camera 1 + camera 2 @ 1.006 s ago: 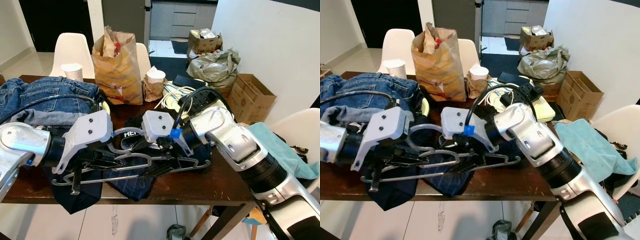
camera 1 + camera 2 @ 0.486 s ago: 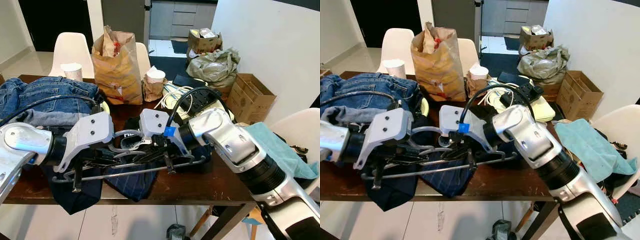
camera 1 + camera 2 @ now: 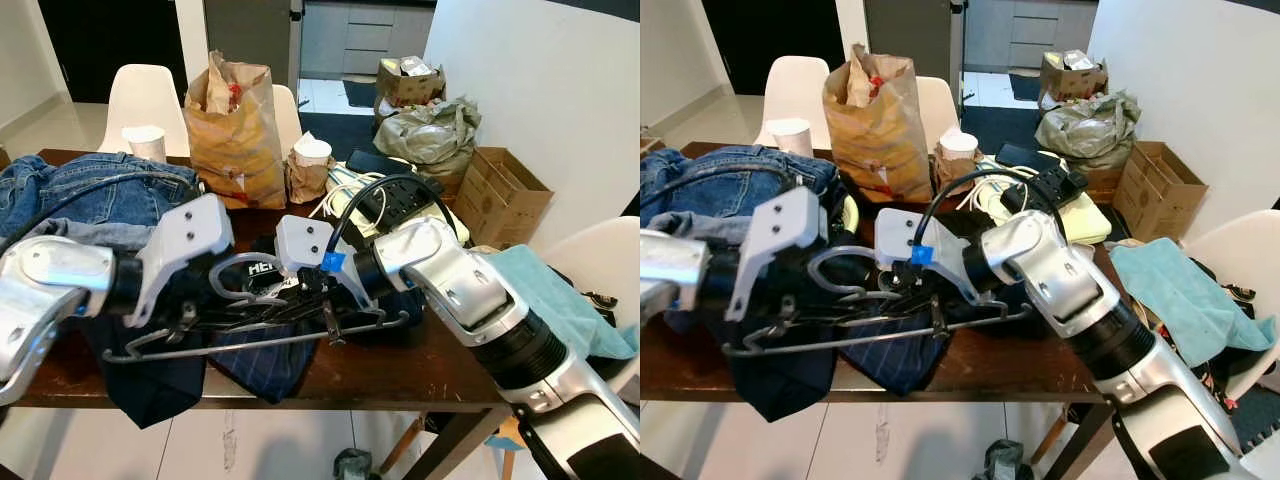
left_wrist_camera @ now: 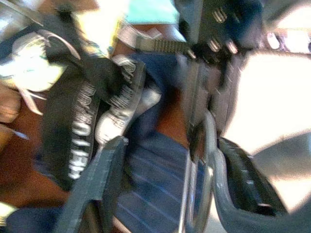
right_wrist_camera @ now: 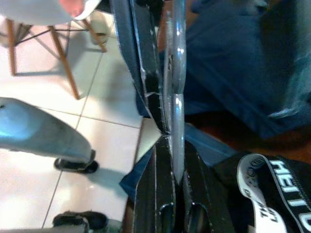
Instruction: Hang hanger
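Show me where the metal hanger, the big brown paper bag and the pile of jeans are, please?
metal hanger (image 3: 250,343), left eye view, on its long bottom bar.
brown paper bag (image 3: 235,140), left eye view, on the bag's front face.
jeans (image 3: 75,190), left eye view, on the folded denim's top.

Bright, sharp head views; blurred, glary wrist views

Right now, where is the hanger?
The hanger hangs low over the front of the dark table, above the navy striped cloth, with the left claw and right claw both at it.
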